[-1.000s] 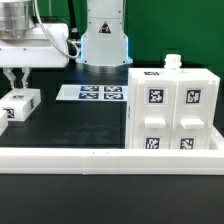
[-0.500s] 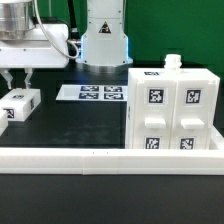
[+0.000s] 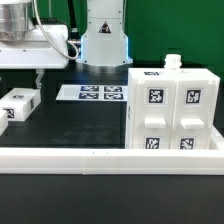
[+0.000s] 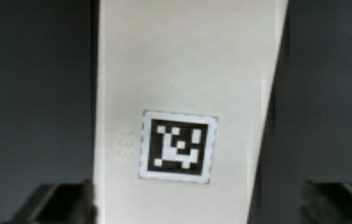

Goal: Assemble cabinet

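Observation:
The cabinet [image 3: 172, 110] is a large white box with tags on its front, standing at the exterior view's right. A small white tagged drawer block [image 3: 18, 103] lies on the black table at the exterior view's left. My gripper [image 3: 18, 78] hangs just above this block, open and holding nothing. In the wrist view the block [image 4: 187, 100] runs lengthwise between my two dark fingertips [image 4: 57, 203], with its tag facing up. My gripper [image 4: 194, 205] straddles the block, with a gap on one side.
The marker board [image 3: 92, 92] lies flat at the back middle. A long white border rail [image 3: 110, 158] runs along the table's front. The arm's white base [image 3: 105, 35] stands behind the marker board.
My fingers have spread wider apart over the small block. The block and the cabinet have not moved.

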Controlling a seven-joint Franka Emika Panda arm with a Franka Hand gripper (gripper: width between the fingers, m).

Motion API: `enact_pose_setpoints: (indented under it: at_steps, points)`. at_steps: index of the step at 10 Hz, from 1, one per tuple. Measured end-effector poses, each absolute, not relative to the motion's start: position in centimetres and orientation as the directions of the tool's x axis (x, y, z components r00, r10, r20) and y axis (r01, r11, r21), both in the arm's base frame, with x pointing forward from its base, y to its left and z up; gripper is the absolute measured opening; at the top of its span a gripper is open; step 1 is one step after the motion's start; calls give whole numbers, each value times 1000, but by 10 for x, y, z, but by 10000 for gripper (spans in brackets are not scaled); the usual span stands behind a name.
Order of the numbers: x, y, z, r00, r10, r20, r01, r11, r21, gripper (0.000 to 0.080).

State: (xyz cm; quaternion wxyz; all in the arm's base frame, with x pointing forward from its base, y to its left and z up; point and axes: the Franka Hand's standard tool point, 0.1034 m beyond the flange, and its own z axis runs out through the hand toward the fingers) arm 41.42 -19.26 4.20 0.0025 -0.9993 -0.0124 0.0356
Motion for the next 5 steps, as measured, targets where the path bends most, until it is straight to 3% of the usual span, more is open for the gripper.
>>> enact_pose_setpoints:
  at_steps: [1, 2, 5]
  points:
    - [413, -193, 40, 997, 29, -74, 29, -1000, -6, 735]
    - [413, -192, 40, 997, 31, -74, 31, -1000, -6, 781]
    - [413, -194, 38, 997, 30, -72, 30, -1000, -2, 796]
